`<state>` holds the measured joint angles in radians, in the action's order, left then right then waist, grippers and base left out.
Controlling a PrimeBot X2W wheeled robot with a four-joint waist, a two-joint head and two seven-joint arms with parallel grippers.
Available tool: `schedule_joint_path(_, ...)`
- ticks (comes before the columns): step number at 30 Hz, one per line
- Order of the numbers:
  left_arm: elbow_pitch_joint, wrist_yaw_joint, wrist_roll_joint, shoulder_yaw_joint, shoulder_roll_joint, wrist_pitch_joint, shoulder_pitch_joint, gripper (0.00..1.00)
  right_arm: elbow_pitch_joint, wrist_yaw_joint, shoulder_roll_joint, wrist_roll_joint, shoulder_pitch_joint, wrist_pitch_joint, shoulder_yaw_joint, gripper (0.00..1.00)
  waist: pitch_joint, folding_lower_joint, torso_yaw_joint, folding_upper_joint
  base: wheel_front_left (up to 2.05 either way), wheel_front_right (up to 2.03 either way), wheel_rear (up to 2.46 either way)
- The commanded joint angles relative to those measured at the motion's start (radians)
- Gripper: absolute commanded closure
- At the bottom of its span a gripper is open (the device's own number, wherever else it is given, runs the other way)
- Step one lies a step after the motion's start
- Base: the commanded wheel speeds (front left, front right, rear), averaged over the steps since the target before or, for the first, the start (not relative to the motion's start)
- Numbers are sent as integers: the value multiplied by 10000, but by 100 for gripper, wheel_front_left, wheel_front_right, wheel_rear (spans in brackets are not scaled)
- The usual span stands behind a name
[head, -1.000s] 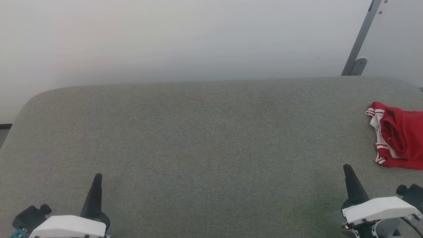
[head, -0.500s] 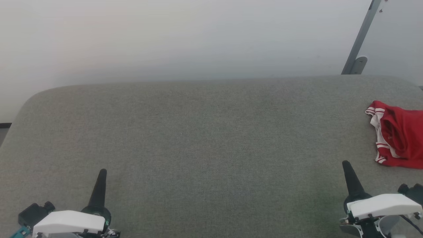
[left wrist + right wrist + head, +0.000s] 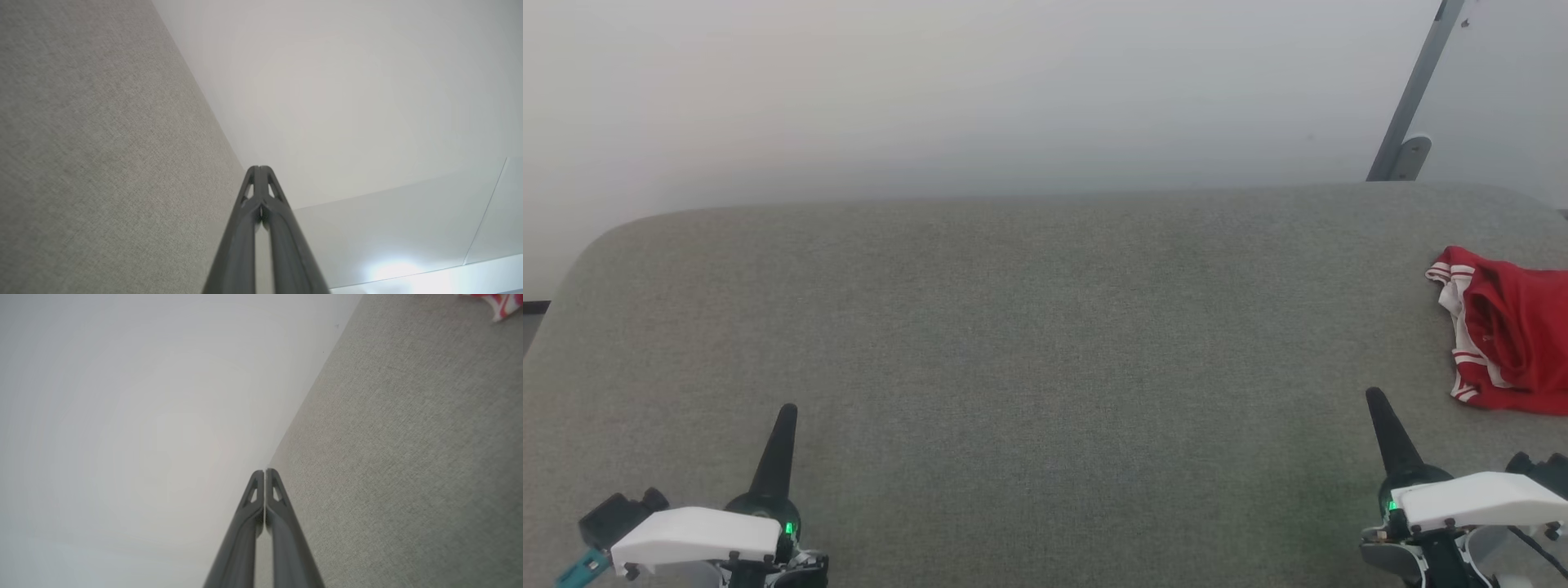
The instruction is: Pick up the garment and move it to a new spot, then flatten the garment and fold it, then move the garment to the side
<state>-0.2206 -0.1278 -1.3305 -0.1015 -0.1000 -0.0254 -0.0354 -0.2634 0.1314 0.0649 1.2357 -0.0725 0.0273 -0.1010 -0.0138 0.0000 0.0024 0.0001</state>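
Observation:
The garment (image 3: 1515, 335), bright red with white and striped trim, lies bunched at the right edge of the grey fabric surface (image 3: 1029, 327), cut off by the head view's border. A corner of the garment (image 3: 500, 303) shows at the top right of the right wrist view. My right gripper (image 3: 1374, 398) stands shut and empty near the front, a little left of and nearer than the garment. My left gripper (image 3: 787, 411) is shut and empty at the front left. In the wrist views, both the left gripper (image 3: 259, 168) and the right gripper (image 3: 264, 471) have their fingers pressed together.
A pale wall (image 3: 980, 98) rises behind the surface. A grey metal pole (image 3: 1413, 90) with a bracket leans at the back right. The surface's rounded left corner (image 3: 596, 245) drops off toward a dark strip of floor.
Both grippers have moved forward over the surface, the left one also drifting slightly right. The garment lies where it was.

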Motion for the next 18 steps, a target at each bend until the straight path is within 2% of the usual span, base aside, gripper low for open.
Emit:
schedule_joint_path(1,25,-35,-279,-54,-2,-87,-245,100,118,-8,-14,305,-197,81,-27,100,6,0,-1,-1,0,0,0)
schedule_joint_path(18,-90,-41,-1366,-98,221,-437,-478,100,161,-5,-81,1759,-285,424,-79,100,67,0,-9,-1,0,0,0)
